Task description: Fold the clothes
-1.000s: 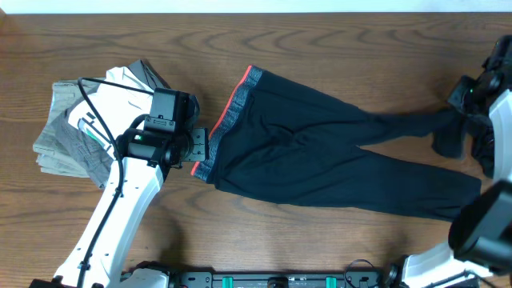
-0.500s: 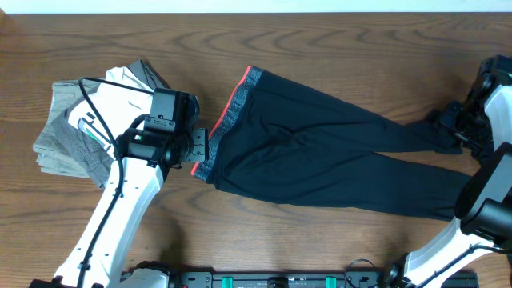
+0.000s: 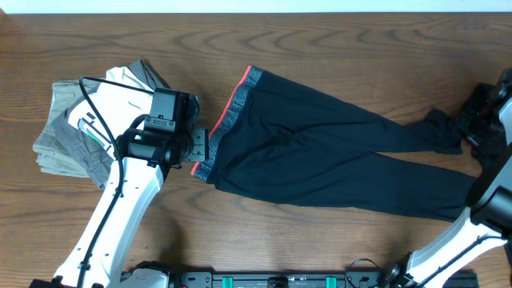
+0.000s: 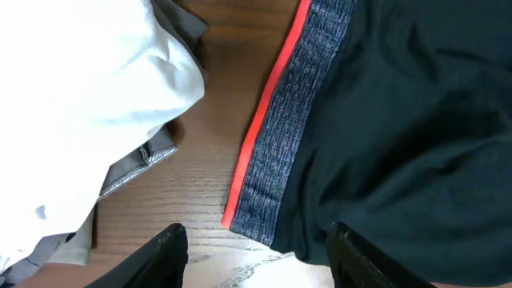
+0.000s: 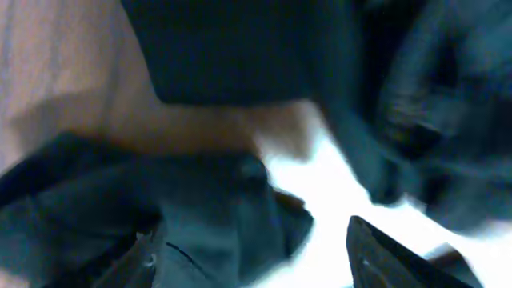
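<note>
The black trousers (image 3: 320, 152) lie flat across the table, legs pointing right. Their grey waistband with its coral red edge (image 3: 230, 118) is at the left and also shows in the left wrist view (image 4: 292, 128). My left gripper (image 3: 200, 146) is open at the waistband's lower corner, its fingers (image 4: 260, 260) either side of that corner and holding nothing. My right gripper (image 3: 478, 120) is at the far right, just beyond the upper leg's cuff (image 3: 442, 128). In the blurred right wrist view its jaws (image 5: 264, 256) are wide apart, with dark fabric (image 5: 200, 216) by the left finger.
A pile of folded grey and white garments (image 3: 84, 120) lies at the left, partly under my left arm; the white cloth also shows in the left wrist view (image 4: 88, 96). The table's far edge (image 3: 256, 13) runs along the top.
My right gripper has moved down toward the table. The upper trouser leg is still bunched at its end. My left arm has not moved.
</note>
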Available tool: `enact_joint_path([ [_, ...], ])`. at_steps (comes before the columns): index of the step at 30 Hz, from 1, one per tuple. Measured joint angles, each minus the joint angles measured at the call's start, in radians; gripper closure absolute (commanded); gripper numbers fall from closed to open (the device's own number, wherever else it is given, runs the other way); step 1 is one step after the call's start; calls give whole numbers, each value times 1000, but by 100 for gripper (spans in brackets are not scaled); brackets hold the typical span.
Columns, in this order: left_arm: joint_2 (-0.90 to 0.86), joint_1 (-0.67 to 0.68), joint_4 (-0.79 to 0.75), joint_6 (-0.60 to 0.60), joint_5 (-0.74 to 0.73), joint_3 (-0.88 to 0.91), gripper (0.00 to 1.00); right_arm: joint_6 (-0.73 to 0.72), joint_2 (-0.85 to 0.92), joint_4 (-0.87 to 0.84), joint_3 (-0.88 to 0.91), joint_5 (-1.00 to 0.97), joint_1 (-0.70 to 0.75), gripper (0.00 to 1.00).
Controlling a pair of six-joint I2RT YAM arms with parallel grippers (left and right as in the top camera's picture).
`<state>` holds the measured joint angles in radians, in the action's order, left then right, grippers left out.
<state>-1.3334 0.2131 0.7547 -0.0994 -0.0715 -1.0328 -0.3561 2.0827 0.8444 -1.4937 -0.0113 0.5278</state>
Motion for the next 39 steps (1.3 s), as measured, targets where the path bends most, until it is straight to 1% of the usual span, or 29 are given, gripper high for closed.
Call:
enact_joint_path([
  [2, 0, 0, 0, 0, 0, 0, 42, -15, 40, -32, 0, 53, 0, 73],
  [3, 0, 0, 0, 0, 0, 0, 41, -21, 43, -45, -5, 72, -1, 87],
  [5, 0, 0, 4, 0, 0, 0, 42, -24, 44, -68, -5, 136, 0, 98],
  [6, 0, 0, 4, 0, 0, 0, 42, -23, 45, -67, -5, 156, -1, 99],
  [9, 0, 0, 4, 0, 0, 0, 42, -3, 39, -39, -5, 195, 0, 99],
  [13, 0, 0, 3, 0, 0, 0, 42, 29, -27, 26, -5, 163, 2, 99],
  [17, 0, 0, -8, 0, 0, 0, 42, 60, -198, 58, -5, 59, -3, 97],
  [22, 0, 0, -16, 0, 0, 0, 42, 79, -392, 39, -19, -66, -40, 93],
  [24, 0, 0, -16, 0, 0, 0, 42, 83, -426, 23, -24, -124, -66, 92],
  [27, 0, 0, -16, 0, 0, 0, 42, 87, -430, 2, -28, -189, -89, 89],
  [28, 0, 0, -16, 0, 0, 0, 42, 87, -425, 0, -28, -203, -90, 87],
  [29, 0, 0, -16, 0, 0, 0, 42, 88, -417, -5, -28, -215, -90, 77],
  [30, 0, 0, -16, 0, 0, 0, 42, 87, -405, -11, -28, -228, -90, 71],
  [33, 0, 0, -16, 0, 0, 0, 42, 97, -367, -18, -28, -249, -89, 55],
  [37, 0, 0, -16, 0, 0, 0, 41, 101, -300, 27, -27, -247, -89, 52],
  [39, 0, 0, -16, 0, 0, 0, 42, 101, -264, 76, -27, -236, -89, 49],
])
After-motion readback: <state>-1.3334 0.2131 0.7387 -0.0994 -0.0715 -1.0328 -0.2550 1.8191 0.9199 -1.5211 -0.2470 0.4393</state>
